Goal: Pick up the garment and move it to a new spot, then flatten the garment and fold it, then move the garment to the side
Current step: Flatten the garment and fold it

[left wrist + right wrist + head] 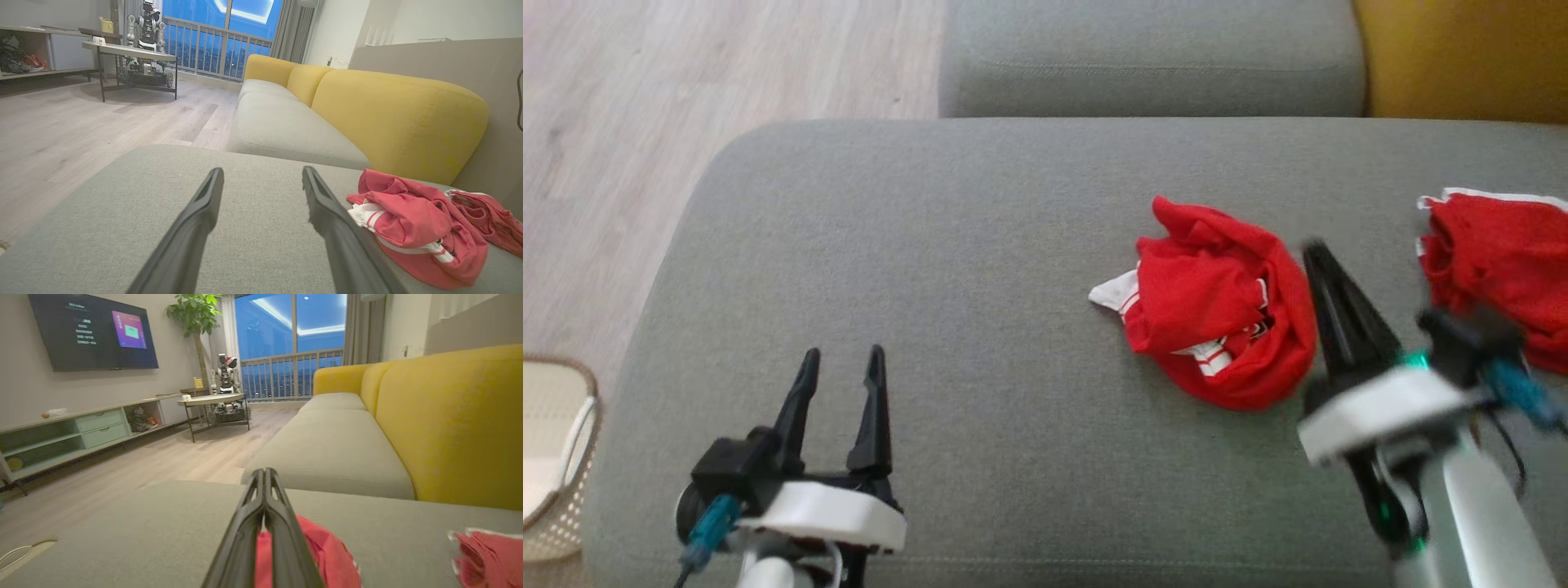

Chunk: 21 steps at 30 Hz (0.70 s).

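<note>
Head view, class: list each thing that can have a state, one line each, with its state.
Red garment: crumpled, unfolded, lying on the grey cushion.
Second red garment: crumpled, partly out of frame.
Left pincer: open, empty.
Right pincer: shut, beside the first garment.

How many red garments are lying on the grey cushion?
2. One garment lies crumpled right of the cushion's middle, beside the shut right fingers. The other garment lies at the head view's right edge, partly cut off; more may be hidden beyond it.
</note>
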Motion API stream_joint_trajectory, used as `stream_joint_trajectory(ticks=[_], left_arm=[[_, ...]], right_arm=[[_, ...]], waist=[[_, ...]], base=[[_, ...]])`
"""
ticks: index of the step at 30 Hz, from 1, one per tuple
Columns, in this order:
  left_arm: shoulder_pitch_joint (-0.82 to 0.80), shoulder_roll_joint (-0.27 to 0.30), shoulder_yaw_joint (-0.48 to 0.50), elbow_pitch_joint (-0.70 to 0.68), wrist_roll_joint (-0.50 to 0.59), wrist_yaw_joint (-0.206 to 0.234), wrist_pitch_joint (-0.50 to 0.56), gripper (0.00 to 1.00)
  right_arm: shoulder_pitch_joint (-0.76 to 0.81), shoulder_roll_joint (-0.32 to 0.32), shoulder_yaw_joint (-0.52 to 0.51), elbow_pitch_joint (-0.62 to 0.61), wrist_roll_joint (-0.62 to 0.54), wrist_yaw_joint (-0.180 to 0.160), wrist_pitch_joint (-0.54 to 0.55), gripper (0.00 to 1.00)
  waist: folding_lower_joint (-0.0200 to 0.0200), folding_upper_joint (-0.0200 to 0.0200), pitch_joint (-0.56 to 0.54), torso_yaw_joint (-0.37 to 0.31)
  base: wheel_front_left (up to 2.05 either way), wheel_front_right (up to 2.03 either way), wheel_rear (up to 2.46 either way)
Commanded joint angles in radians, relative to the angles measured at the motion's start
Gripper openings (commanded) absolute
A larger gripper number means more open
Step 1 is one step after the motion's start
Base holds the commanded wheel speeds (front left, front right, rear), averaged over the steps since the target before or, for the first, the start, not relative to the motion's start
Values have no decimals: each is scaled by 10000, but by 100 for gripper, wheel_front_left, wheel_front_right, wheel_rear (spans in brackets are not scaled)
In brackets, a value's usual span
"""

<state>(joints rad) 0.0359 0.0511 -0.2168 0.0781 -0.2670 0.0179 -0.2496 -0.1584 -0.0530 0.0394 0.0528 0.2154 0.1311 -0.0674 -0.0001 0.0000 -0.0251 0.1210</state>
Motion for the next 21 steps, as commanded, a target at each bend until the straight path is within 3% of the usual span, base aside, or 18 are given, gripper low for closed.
stream_joint_trajectory(ticks=[1,5,6,7,8,21], left_arm=[[-236,-8,383,-410,-64,89,-122,100],[90,-8,518,-450,-170,307,-122,100],[145,-8,525,-450,-205,321,-122,100],[188,-8,529,-429,-291,311,-122,100],[214,-8,538,-393,-365,286,-122,100],[81,-8,599,-351,-292,70,-122,100]], right_arm=[[-80,28,91,-479,124,-4,-95,0],[918,28,-117,-635,172,-4,-209,0],[1058,28,-188,-612,213,-4,-259,9],[1149,28,-236,-581,194,-4,-317,95],[1210,28,-284,-526,188,-4,-348,100],[1125,28,-257,-20,106,-4,-645,100]], waist=[[1,0,-47,-75],[1,0,-98,-285],[1,0,-98,-326],[1,0,-100,-366],[1,0,-102,-396],[1,0,4,-537]], base=[[0,0,0],[0,0,0],[0,0,0],[0,0,0],[0,0,0],[0,0,0]])
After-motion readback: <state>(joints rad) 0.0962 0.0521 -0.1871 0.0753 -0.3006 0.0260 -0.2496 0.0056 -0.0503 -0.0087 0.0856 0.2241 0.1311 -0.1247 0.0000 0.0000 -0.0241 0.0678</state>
